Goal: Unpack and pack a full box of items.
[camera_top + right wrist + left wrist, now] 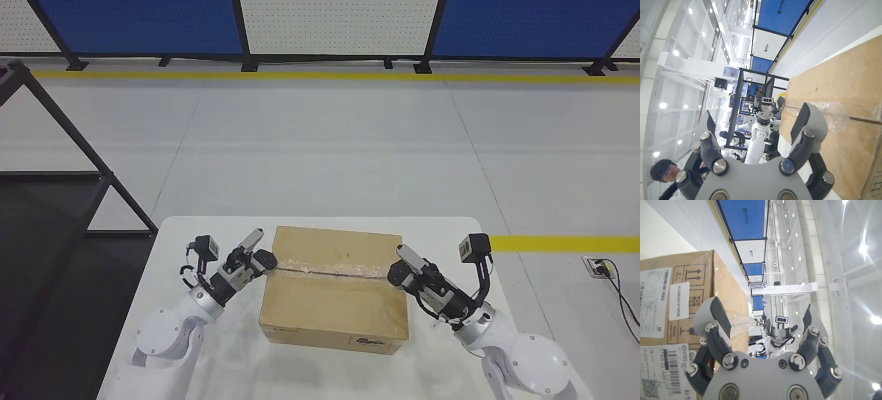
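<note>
A closed cardboard box (335,300) sits mid-table, its top flaps joined by a seam of clear tape (330,270). My left gripper (258,250) is open at the box's left end, level with the seam. In the left wrist view the left gripper (762,306) has one pad (720,313) beside the box's (727,279) labelled end and crumpled tape (742,321). My right gripper (399,262) is open at the right end of the seam. In the right wrist view the right gripper (756,111) has one pad (800,123) over the box (848,85) top near loose tape (829,109).
The white table (235,360) has bare strips in front of and beside the box. A black metal rack (60,200) stands to the left of the table. Open floor with a yellow line (560,243) lies beyond, with blue partition panels (140,25) at the back.
</note>
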